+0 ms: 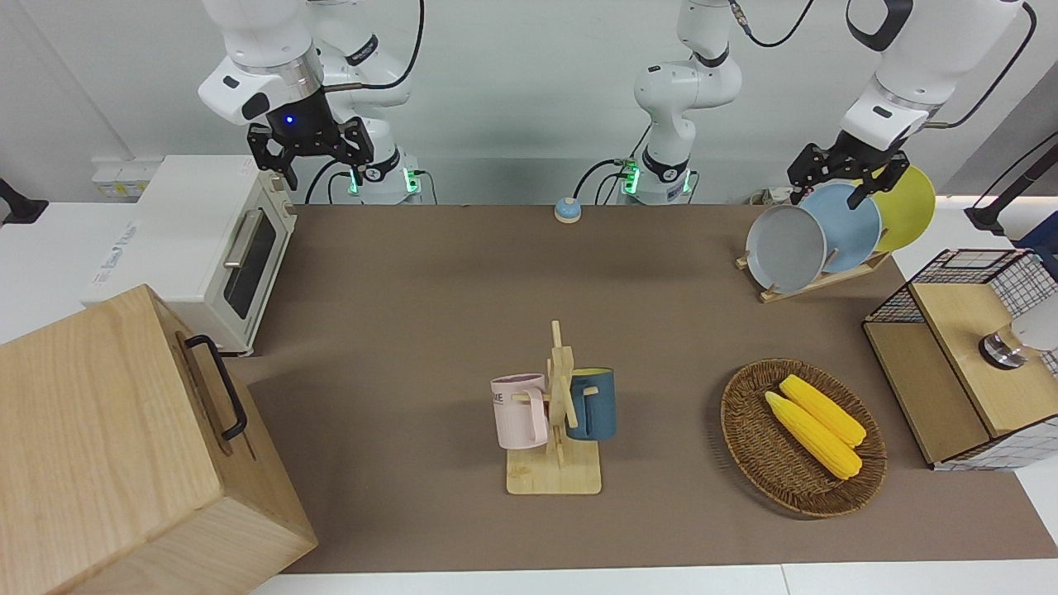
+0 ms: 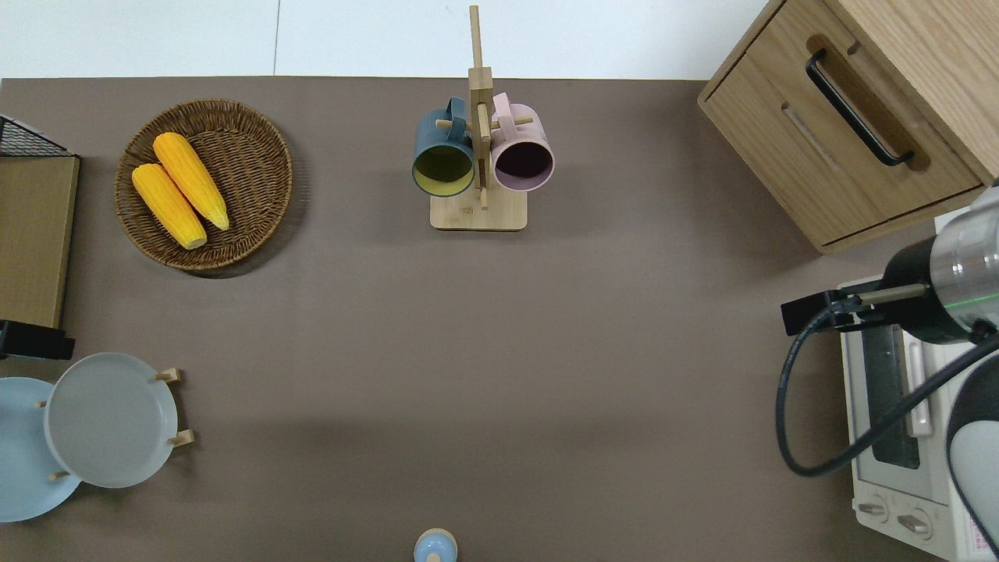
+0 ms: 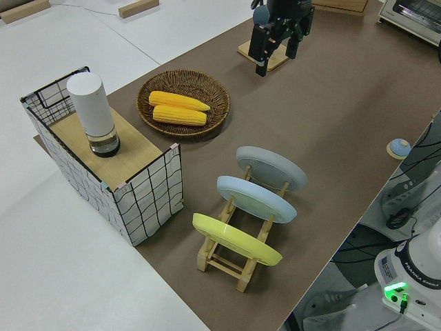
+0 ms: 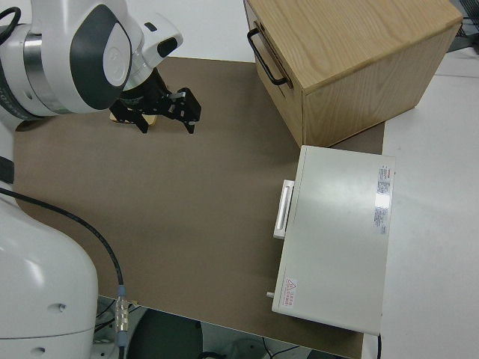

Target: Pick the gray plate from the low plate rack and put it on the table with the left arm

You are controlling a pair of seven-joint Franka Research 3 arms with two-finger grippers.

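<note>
The overhead picture's edge cuts off most of the left gripper [image 2: 31,343] and part of the sky-blue round plate [image 2: 19,460]. In the front view the matte pale bluish-gray plate [image 1: 785,248] hides much of the low light-wood rack [image 1: 814,281], seemingly.

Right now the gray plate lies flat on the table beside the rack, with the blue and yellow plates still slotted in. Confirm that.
Not quite. The gray plate still stands slanted in the low plate rack, in line with the blue plate and the yellow plate, as the left side view shows.
</note>
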